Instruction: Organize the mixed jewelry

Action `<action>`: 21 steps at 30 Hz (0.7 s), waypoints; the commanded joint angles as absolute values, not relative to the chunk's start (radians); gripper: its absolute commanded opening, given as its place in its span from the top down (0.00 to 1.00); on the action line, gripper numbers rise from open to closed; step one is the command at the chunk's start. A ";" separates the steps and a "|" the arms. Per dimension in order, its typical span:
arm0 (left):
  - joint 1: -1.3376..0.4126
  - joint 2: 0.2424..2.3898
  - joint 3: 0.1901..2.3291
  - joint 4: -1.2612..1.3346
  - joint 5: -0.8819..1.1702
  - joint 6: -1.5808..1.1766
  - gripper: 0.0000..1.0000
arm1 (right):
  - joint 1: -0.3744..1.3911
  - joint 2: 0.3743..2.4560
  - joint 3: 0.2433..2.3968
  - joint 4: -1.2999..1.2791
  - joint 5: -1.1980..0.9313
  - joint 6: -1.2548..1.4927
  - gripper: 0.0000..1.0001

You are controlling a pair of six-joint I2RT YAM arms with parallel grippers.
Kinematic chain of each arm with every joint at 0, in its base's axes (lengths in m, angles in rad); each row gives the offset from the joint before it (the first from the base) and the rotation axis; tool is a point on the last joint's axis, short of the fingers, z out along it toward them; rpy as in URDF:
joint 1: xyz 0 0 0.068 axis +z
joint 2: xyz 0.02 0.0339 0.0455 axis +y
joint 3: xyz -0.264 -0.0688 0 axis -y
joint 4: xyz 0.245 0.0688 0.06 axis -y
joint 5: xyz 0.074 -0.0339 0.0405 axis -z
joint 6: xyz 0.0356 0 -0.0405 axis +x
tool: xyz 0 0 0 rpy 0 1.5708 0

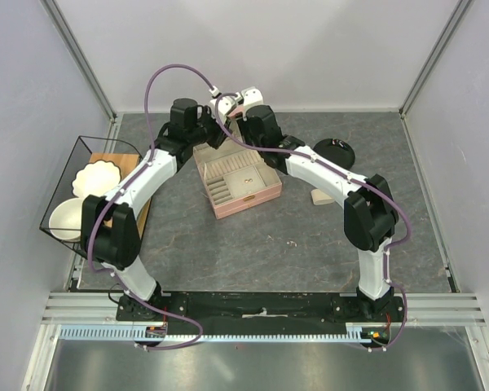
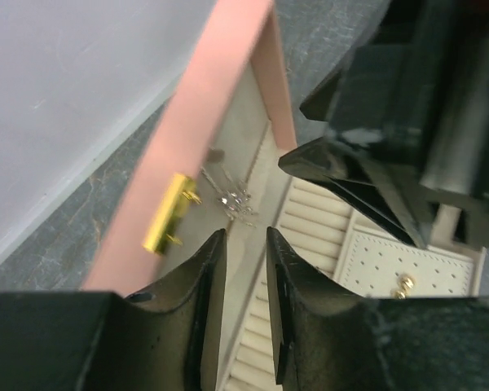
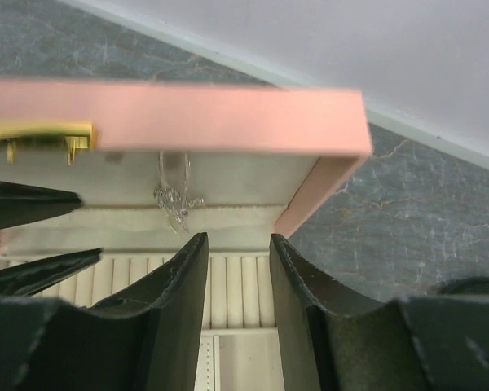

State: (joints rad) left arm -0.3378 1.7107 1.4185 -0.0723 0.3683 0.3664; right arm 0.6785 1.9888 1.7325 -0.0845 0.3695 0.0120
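The pink box stands open at mid-table, its lid upright at the back with a gold clasp. A fine silvery chain hangs bunched inside the lid; it also shows in the left wrist view. A small gold earring sits on the box's perforated panel. Another tiny piece lies on the table in front of the box. My left gripper is open and empty just below the chain. My right gripper is open and empty over the ring rolls, just right of the chain.
A round black disc and a beige pad lie right of the box. A wire basket with white bowls stands at the left. Both arms crowd the box's back edge near the rear wall.
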 commanded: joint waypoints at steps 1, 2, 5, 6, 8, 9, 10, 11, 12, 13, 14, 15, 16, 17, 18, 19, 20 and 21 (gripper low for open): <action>-0.331 1.620 1.355 -0.031 0.426 0.382 0.65 | 0.684 1.962 1.680 -0.049 0.347 0.040 0.55; -0.333 1.609 1.342 -0.028 0.429 0.387 0.65 | 0.684 1.954 1.671 -0.041 0.347 0.040 0.55; -0.333 1.609 1.351 -0.031 0.439 0.391 0.60 | 0.684 1.947 1.654 -0.032 0.348 0.040 0.56; -0.334 1.618 1.358 -0.034 0.439 0.390 0.58 | 0.684 1.944 1.651 -0.032 0.348 0.040 0.57; -0.333 1.628 1.382 -0.035 0.430 0.390 0.57 | 0.684 1.934 1.643 -0.032 0.347 0.040 0.57; -0.333 1.637 1.390 -0.037 0.425 0.390 0.57 | 0.684 1.933 1.640 -0.034 0.345 0.040 0.58; -0.333 1.641 1.396 -0.035 0.425 0.390 0.57 | 0.686 1.928 1.637 -0.034 0.345 0.038 0.58; -0.333 1.641 1.405 -0.037 0.423 0.388 0.56 | 0.686 1.922 1.635 -0.032 0.347 0.037 0.59; -0.331 1.643 1.408 -0.037 0.426 0.385 0.56 | 0.686 1.918 1.628 -0.034 0.347 0.037 0.58; -0.333 1.638 1.408 -0.038 0.429 0.384 0.56 | 0.686 1.913 1.623 -0.035 0.350 0.038 0.59; -0.333 1.637 1.405 -0.038 0.433 0.383 0.56 | 0.687 1.898 1.615 -0.035 0.350 0.041 0.59; -0.331 1.631 1.402 -0.040 0.434 0.379 0.56 | 0.689 1.891 1.600 -0.038 0.356 0.044 0.58; -0.333 1.617 1.398 -0.049 0.437 0.377 0.56 | 0.689 1.882 1.591 -0.041 0.362 0.048 0.58; -0.331 1.606 1.382 -0.052 0.439 0.374 0.56 | 0.690 1.869 1.583 -0.043 0.370 0.051 0.58; -0.331 1.594 1.370 -0.054 0.439 0.368 0.55 | 0.690 1.859 1.560 -0.051 0.380 0.061 0.58; -0.331 1.560 1.353 -0.054 0.440 0.365 0.55 | 0.692 1.852 1.546 -0.054 0.393 0.066 0.58; -0.331 1.543 1.317 -0.054 0.442 0.365 0.55 | 0.690 1.835 1.533 -0.058 0.400 0.071 0.58; -0.331 1.525 1.295 -0.054 0.439 0.364 0.55 | 0.690 1.829 1.507 -0.070 0.403 0.084 0.57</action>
